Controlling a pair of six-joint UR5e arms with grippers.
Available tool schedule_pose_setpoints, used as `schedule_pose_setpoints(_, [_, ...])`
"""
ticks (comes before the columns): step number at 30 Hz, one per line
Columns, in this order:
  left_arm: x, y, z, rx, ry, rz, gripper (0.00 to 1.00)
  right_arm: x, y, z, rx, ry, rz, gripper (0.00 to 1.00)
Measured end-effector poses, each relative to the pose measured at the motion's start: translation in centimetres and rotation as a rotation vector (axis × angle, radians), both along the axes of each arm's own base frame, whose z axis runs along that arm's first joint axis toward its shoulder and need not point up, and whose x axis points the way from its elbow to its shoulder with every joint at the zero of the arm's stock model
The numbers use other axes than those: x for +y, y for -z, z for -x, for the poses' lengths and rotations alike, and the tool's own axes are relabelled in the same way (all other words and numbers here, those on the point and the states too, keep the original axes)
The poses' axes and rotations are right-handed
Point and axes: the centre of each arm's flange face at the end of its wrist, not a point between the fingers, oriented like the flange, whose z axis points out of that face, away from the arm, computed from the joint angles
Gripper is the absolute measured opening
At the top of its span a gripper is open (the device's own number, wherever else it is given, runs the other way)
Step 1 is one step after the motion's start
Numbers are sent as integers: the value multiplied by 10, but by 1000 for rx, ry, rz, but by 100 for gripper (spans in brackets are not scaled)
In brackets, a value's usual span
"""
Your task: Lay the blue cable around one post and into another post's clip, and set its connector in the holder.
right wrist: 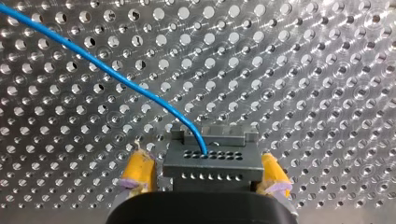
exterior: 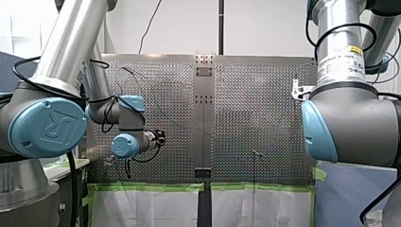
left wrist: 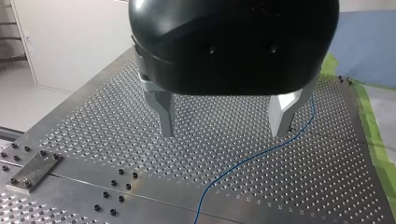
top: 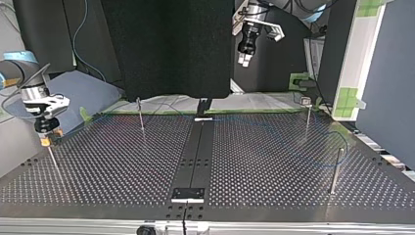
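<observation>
Right gripper pads open either side of connector (right wrist: 210, 163); cable (right wrist: 93, 60) leading off ahead. Left gripper (left wrist: 223, 133) spread wide, empty, over cable.

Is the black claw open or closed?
Open. In the left wrist view, the left gripper has its two metal fingers wide apart, with only the table showing between them.

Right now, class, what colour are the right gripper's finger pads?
Yellow pads; right wrist view shows them best.
</observation>
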Motion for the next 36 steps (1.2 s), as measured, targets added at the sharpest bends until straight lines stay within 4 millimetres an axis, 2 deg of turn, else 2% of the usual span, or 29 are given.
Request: schedule_pose_setpoints(36, [2, 0, -2, 2, -8, -7, 100, 0, 0, 0, 0, 0, 0, 100])
